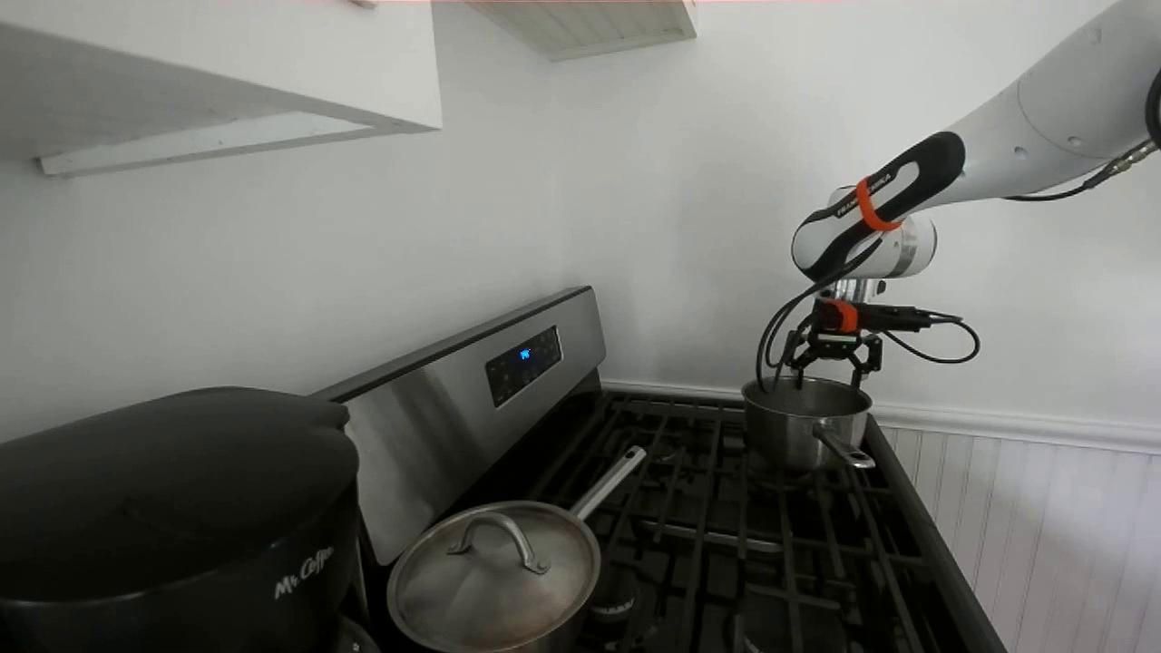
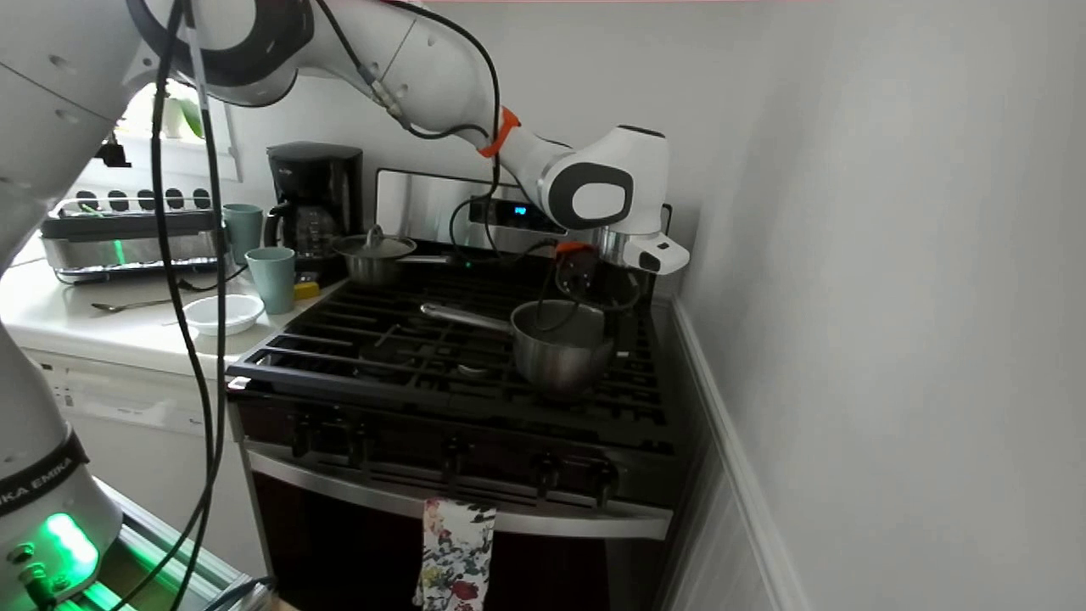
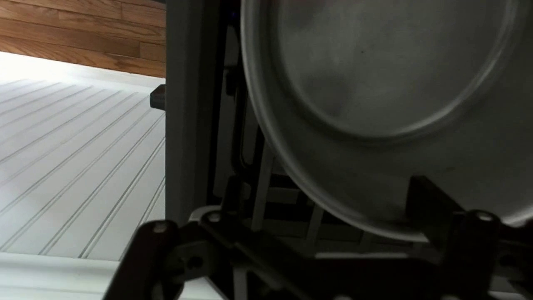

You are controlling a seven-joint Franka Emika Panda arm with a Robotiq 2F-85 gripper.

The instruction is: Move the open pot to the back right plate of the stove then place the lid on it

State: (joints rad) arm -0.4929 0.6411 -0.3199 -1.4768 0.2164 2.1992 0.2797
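Observation:
The open pot (image 1: 789, 440) is a steel pot with a handle, standing on the front right of the stove (image 1: 435, 417); it also shows in an exterior view (image 2: 556, 365), and its inside fills much of the wrist view (image 3: 383, 66). My gripper (image 1: 827, 376) is open at the pot's rim. In the wrist view the jaws (image 3: 329, 198) are wide apart, one finger inside the rim and one outside over the grate. The lid (image 1: 499, 567), with a looped handle, sits on a second long-handled pan by the back panel (image 2: 373, 246). The back right plate (image 1: 662, 440) shows behind the pot.
A black coffee maker (image 1: 181, 508) stands beside the lidded pan. An upper cabinet (image 1: 218, 82) hangs over it. A wall (image 2: 848, 297) runs close along the stove's right side. Mugs (image 2: 271, 280) and a white bowl (image 2: 222, 314) stand on the left counter. Loose cables hang from the arm.

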